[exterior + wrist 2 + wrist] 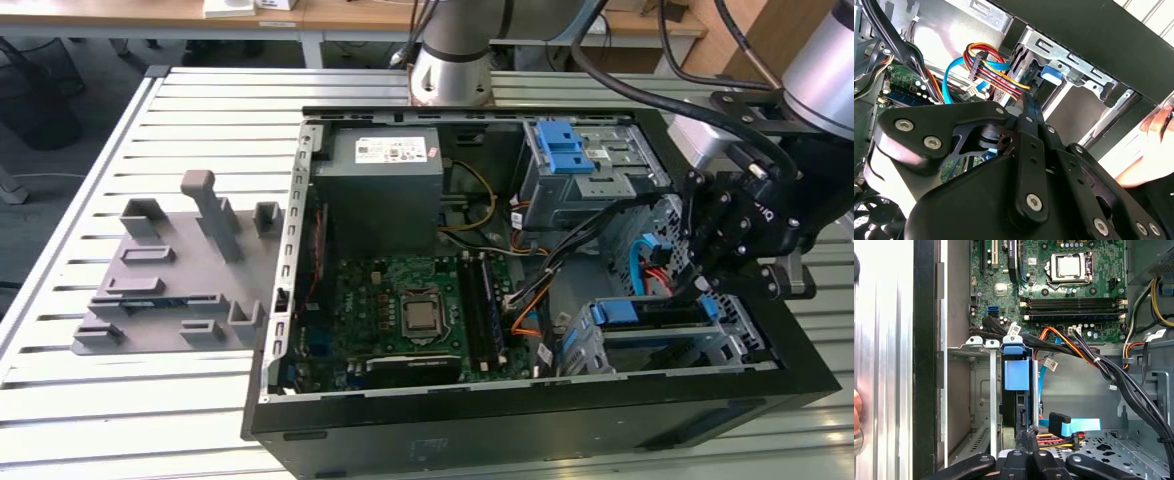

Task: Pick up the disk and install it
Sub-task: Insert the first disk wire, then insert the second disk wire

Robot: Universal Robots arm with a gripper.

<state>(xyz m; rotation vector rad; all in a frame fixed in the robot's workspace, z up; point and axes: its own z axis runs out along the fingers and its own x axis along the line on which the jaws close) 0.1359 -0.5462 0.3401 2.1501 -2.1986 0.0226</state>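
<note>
The disk (pixel 1022 412) stands on edge inside the metal drive bay (pixel 981 390) at the case's front corner, and the blue tab of its carrier (pixel 1016 375) sticks out at one end. In the exterior view the blue carrier (pixel 651 313) lies in the lower bay at the view's right. My gripper (pixel 1029 436) hangs right over the disk's connector end, shut, fingertips pressed together at the disk's edge. In the second wrist view the joined fingers (pixel 1026 107) point at the blue tab (pixel 1052 75). In the exterior view the gripper (pixel 705 285) is just above that bay.
The open black computer case (pixel 534 420) lies on a slatted metal table. Inside are the motherboard (pixel 420 315), a grey box with a white sticker (pixel 387 175), an upper bay with a blue latch (pixel 567 150) and cable bundles (pixel 1069 340). A grey fixture (pixel 174 270) lies at the exterior view's left. A hand (pixel 1154 130) rests outside the case wall.
</note>
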